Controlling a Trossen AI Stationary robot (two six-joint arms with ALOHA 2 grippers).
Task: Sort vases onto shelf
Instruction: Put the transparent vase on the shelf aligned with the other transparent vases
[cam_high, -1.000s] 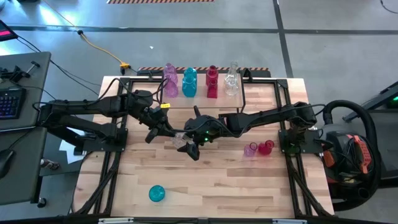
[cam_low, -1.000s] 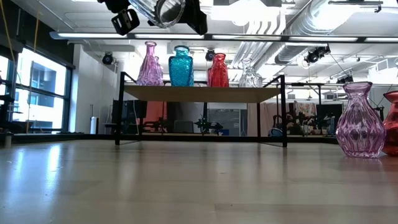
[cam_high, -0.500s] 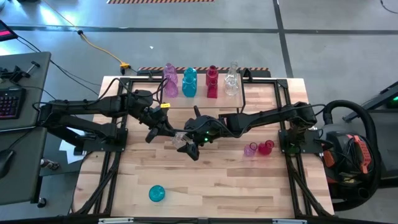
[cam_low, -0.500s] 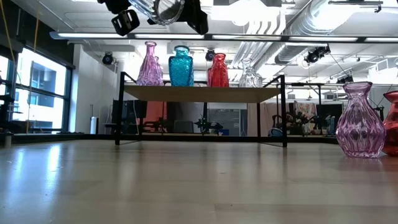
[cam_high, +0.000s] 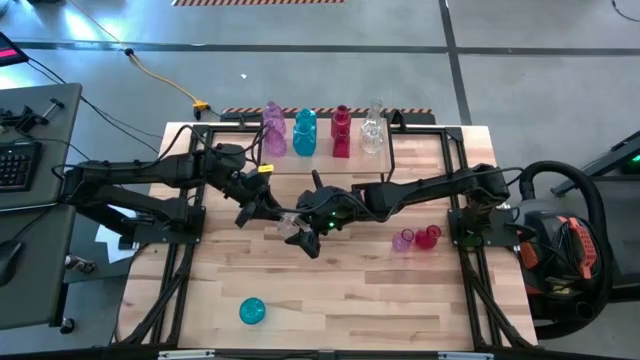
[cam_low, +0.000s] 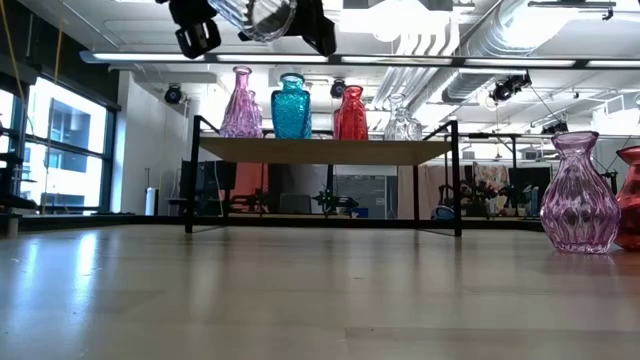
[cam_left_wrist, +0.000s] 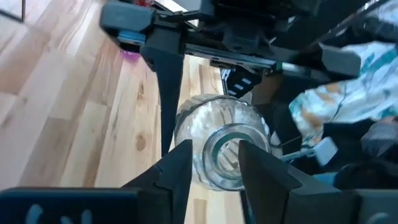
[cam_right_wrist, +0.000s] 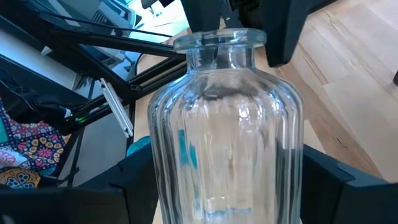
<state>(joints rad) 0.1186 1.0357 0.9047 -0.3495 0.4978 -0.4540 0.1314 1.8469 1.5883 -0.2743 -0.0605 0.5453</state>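
A clear ribbed glass vase (cam_high: 291, 225) hangs in the air over the table's middle, between my two grippers. My right gripper (cam_high: 306, 236) reaches in from the right and is shut on its body. My left gripper (cam_high: 268, 212) reaches in from the left and is open, its fingers (cam_left_wrist: 177, 168) on either side of the vase's mouth (cam_left_wrist: 225, 154). The shelf (cam_high: 320, 128) stands at the far edge with pink, teal, red and clear vases upright on its top (cam_low: 325, 150). My right gripper pinches the clear vase's ribbed body (cam_right_wrist: 227, 155) between its two fingers (cam_right_wrist: 134, 180), one on each side. It comes from the table's right, slanting down. The vase is lifted clear of the table and tilted, neck toward my left gripper. My left gripper's fingers flank the neck; whether one touches the rim I cannot tell.
A pink vase (cam_high: 402, 240) and a red vase (cam_high: 428, 236) stand on the table near the right arm's base. A teal vase (cam_high: 252, 311) stands near the front left. Black frame rails run along the table's left and right sides.
My left gripper has opened and let go of the clear vase's neck, staying where it was. The vase stays in my right gripper, lifted as before.
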